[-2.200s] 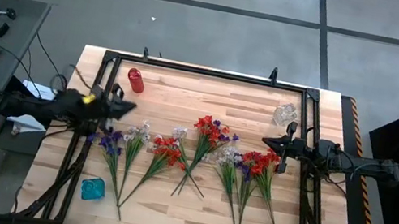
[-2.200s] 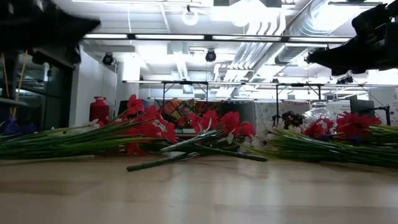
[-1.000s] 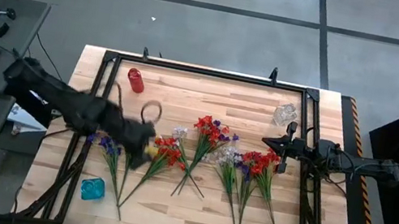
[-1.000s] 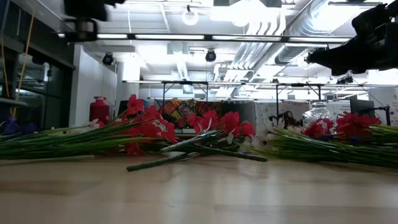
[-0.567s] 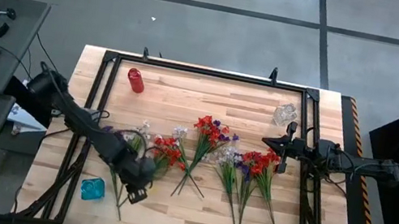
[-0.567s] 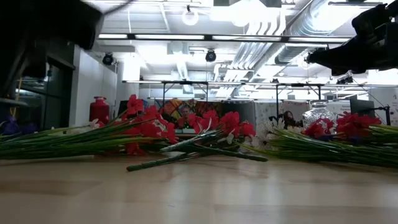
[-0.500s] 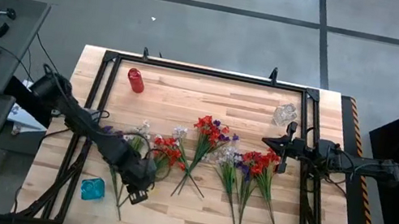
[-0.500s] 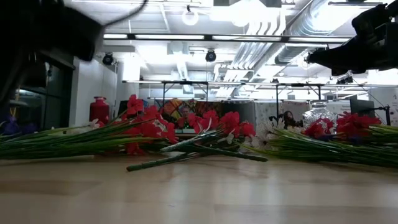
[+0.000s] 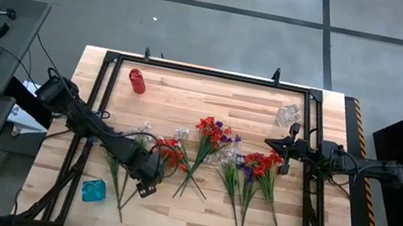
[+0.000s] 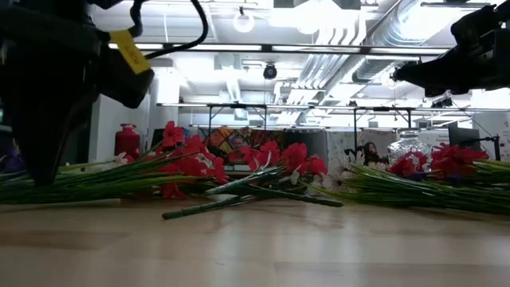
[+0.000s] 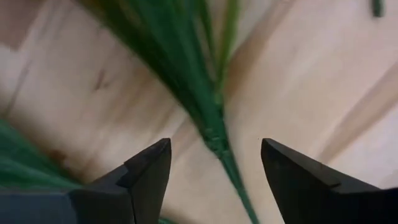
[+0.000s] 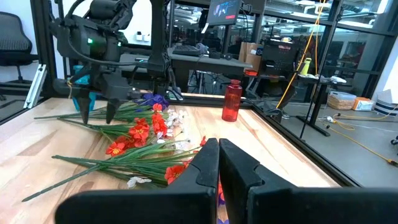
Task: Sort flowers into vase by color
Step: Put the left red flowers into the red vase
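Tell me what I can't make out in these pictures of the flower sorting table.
- Blue vase: in the high view, and partly hidden behind the left gripper in the right wrist view; the left arm fills that side of the low view.
- Stem between the left gripper's open fingers: blurred in the left wrist view, blossoms cut off by the edge, so colour unknown.
- Clear vase: too small in the high view to show any contents.
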`<act>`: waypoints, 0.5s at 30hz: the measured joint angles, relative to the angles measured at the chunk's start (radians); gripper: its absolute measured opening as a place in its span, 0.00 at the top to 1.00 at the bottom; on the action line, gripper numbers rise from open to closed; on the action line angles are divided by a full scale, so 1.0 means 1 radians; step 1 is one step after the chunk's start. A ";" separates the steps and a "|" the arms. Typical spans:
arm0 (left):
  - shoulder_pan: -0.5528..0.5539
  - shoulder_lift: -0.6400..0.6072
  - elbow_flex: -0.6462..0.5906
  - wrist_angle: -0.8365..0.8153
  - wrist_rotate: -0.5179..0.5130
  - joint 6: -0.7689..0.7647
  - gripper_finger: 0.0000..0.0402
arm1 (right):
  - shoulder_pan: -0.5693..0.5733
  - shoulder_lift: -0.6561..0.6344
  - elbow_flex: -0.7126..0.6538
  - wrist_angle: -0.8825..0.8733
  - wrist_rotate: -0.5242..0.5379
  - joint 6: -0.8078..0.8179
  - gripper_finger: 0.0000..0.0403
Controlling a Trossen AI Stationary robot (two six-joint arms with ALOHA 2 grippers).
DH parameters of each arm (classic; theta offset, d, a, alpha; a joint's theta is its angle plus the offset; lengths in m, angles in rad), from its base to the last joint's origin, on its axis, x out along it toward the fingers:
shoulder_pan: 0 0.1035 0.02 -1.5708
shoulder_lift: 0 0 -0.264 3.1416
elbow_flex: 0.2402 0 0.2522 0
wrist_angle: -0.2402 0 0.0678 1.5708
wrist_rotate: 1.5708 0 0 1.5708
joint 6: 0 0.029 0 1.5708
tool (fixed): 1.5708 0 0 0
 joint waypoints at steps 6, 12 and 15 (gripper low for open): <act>-0.013 0.015 0.000 0.013 -0.084 -0.047 0.40 | 0.000 0.000 0.000 0.000 0.000 0.000 1.00; -0.013 0.075 0.003 0.023 -0.057 -0.047 0.40 | 0.000 0.000 0.000 0.000 0.000 0.000 1.00; -0.013 0.100 0.005 0.028 -0.059 -0.047 0.40 | 0.000 0.000 0.000 0.000 0.000 0.000 1.00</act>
